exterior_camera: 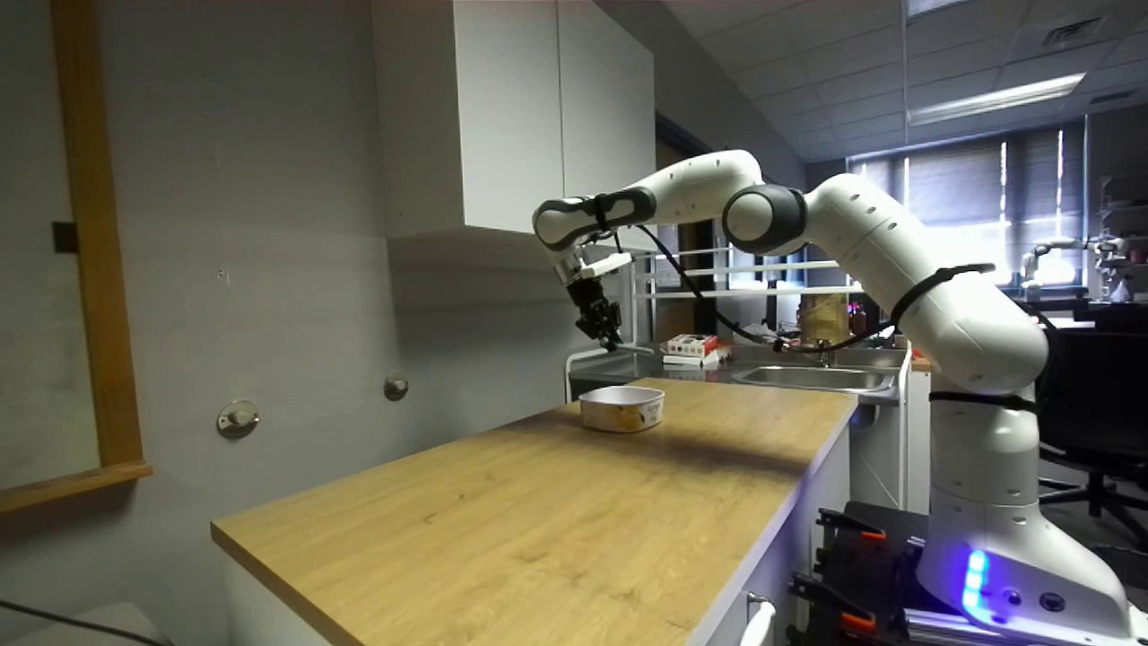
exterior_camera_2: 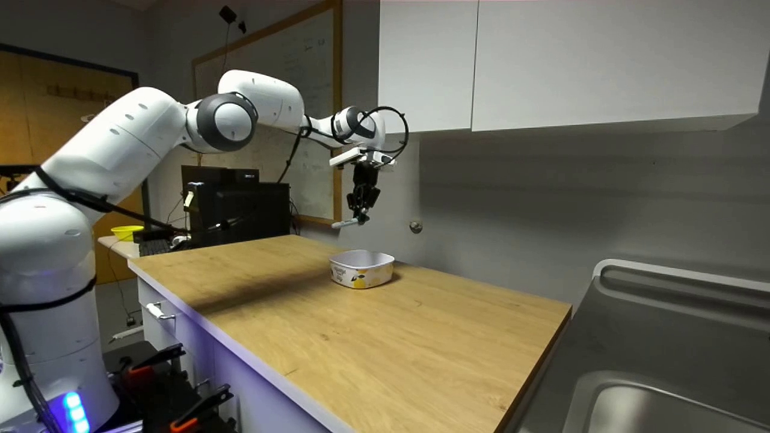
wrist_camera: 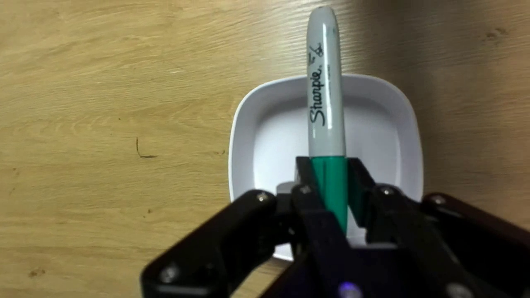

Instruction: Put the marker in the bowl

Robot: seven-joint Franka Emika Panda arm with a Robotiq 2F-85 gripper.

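The marker is a grey Sharpie with a green cap. My gripper is shut on its green cap end in the wrist view. The grey end sticks out ahead of the fingers. In both exterior views the gripper holds the marker roughly level, above the bowl and apart from it. The bowl is white, squarish with rounded corners, with a lemon print outside. In the wrist view the bowl lies behind the marker and fingers, which hide its lower part.
The bowl stands on a wooden countertop, near its wall-side edge. White wall cabinets hang above. A metal sink adjoins one end of the counter. Small boxes stand by the sink.
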